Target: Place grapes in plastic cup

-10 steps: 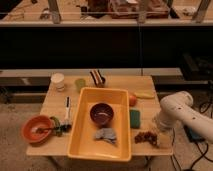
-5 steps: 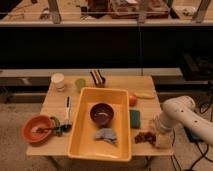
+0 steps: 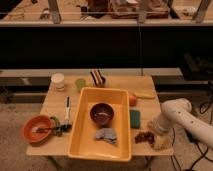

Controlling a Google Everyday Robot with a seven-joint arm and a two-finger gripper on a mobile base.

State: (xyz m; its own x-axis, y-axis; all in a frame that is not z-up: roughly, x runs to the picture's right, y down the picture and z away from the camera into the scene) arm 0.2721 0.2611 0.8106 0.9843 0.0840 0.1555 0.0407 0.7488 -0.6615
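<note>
Where the bench (image 3: 55,107) comes nearest on the right, the grapes (image 3: 143,136) lie on the wood as a dark reddish clump. The gripper (image 3: 156,136) is down at bench level right against their right side. Whether it is spread or closed on them cannot be told. The white arm (image 3: 182,117) bends away to the right from there. Left of the grapes, a yellow tub (image 3: 100,154) fills the middle of the bench, with a grey cloth (image 3: 106,134) in its near half and a dark maroon bowl (image 3: 102,113) behind that. At the near left stands an orange bowl (image 3: 37,128). A green sponge (image 3: 135,118) lies between the tub and the arm, just beyond the grapes. Farther back is a round orange fruit (image 3: 133,99) by the tub's far right corner. Along the far edge stand a white cup (image 3: 58,81) and, just right of it, the plastic cup (image 3: 80,84), upright and well apart from the grapes.
</note>
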